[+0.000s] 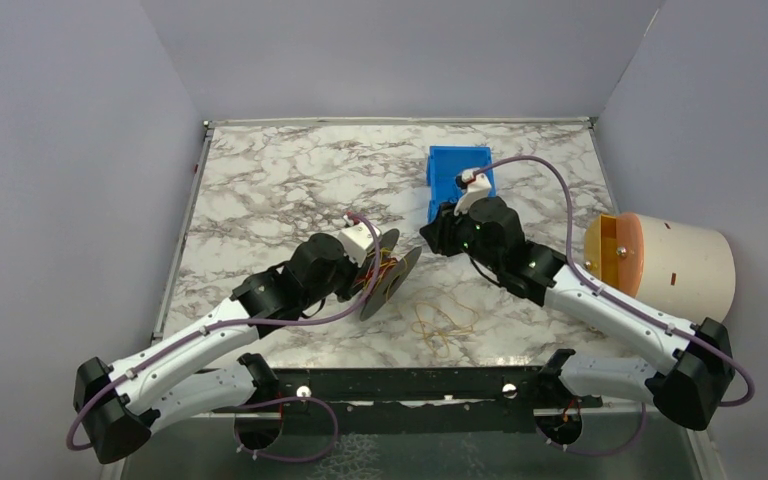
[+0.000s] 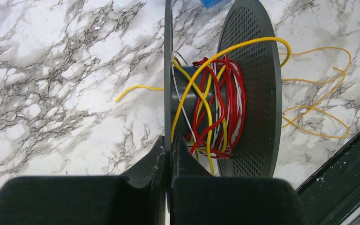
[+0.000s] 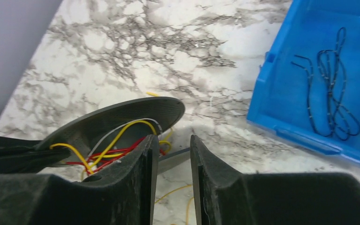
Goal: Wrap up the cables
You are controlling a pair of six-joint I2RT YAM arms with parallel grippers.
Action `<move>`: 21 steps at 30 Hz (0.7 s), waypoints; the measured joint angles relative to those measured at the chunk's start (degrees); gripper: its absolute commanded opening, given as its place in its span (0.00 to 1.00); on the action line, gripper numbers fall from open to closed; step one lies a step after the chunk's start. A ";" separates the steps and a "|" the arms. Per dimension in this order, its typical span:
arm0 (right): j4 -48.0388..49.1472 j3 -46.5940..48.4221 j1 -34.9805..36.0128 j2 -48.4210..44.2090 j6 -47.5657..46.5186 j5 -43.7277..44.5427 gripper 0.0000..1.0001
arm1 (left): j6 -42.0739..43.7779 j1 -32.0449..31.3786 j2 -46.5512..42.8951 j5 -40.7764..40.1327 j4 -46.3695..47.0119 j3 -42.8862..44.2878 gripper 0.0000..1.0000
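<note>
My left gripper (image 2: pixel 170 157) clamps the spool (image 2: pixel 258 93) by its thin flange, mid-counter. Loose yellow cable (image 1: pixel 443 325) trails toward the near edge. My right gripper (image 3: pixel 174 154) hangs parted beside the blue bin (image 3: pixel 281 89) holding black cable (image 3: pixel 330 93).

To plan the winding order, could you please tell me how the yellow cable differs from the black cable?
The yellow cable is partly wound on the spool; the black cable is on no spool. The yellow cable's remainder lies in loose loops on the table; the black cable lies inside the blue bin. Both are thin and loosely looped.
</note>
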 measured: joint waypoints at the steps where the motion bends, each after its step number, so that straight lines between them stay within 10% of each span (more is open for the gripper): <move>1: 0.00 -0.15 0.00 0.00 -0.57 0.81 0.42 | 0.00 0.00 -0.13 0.00 -0.11 -0.02 0.00; 21: -1.70 -11.21 0.00 -12.22 -1.92 -8.33 0.48 | -0.83 0.22 -0.85 -0.13 -0.92 -0.20 0.00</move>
